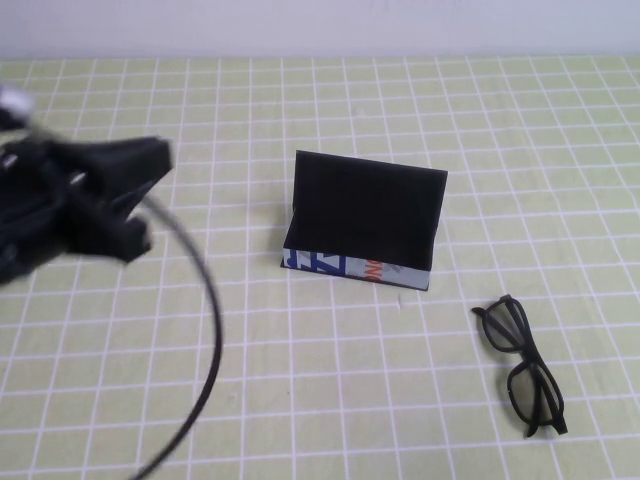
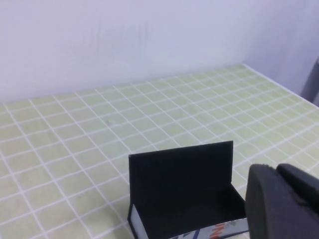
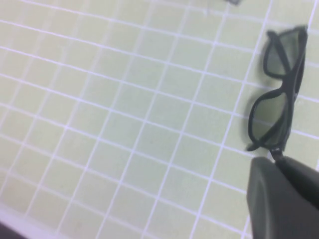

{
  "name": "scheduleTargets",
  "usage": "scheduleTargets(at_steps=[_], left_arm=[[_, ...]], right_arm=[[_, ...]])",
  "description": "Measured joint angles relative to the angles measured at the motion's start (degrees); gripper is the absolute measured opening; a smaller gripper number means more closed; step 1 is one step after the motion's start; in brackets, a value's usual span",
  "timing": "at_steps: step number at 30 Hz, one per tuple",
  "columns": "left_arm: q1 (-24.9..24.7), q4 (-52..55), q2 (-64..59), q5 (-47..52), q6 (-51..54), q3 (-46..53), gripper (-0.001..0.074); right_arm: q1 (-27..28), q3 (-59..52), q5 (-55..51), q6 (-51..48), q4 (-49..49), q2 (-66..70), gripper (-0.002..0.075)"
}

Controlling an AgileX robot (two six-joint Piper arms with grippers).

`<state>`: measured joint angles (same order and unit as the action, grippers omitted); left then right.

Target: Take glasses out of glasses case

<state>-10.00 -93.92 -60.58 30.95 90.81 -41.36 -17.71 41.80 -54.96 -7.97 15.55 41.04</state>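
The glasses case [image 1: 365, 215] stands open in the middle of the table, its black lid upright and its printed white side facing me. It also shows in the left wrist view [image 2: 184, 191], with nothing visible inside. The black glasses [image 1: 530, 395] lie on the table to the right of the case and nearer to me, arms folded. My left gripper [image 1: 158, 162] hangs shut and empty, left of the case; its closed tips show in its wrist view [image 2: 276, 174]. My right gripper [image 3: 276, 162] is out of the high view. It is shut and empty, off to the side of the glasses [image 3: 271, 117].
A green mat with a white grid [image 1: 330, 400] covers the table. A black cable [image 1: 215, 300] loops down from the left arm across the front left. A white wall [image 2: 149, 40] runs along the far edge.
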Motion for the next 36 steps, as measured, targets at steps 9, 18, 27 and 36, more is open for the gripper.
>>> scheduleTargets(at_steps=[9,18,27,36], left_arm=[[0.0,-2.2,26.8,-10.8,-0.9,16.9,-0.0004],[0.0,-2.7,41.0,-15.7,-1.0,29.7,-0.0004],[0.0,-3.2,42.9,-21.8,0.0,41.3,-0.0004],[0.0,-4.1,42.9,-26.7,0.9,42.8,-0.0004]], right_arm=[[0.0,-4.7,-5.6,0.1,0.9,-26.0,-0.0016],[0.0,-11.3,7.3,-0.6,2.1,-37.7,-0.0016],[0.0,-27.2,39.4,-6.9,9.4,-37.8,-0.0016],[0.0,-34.1,50.8,-7.3,11.3,-36.9,-0.0016]])
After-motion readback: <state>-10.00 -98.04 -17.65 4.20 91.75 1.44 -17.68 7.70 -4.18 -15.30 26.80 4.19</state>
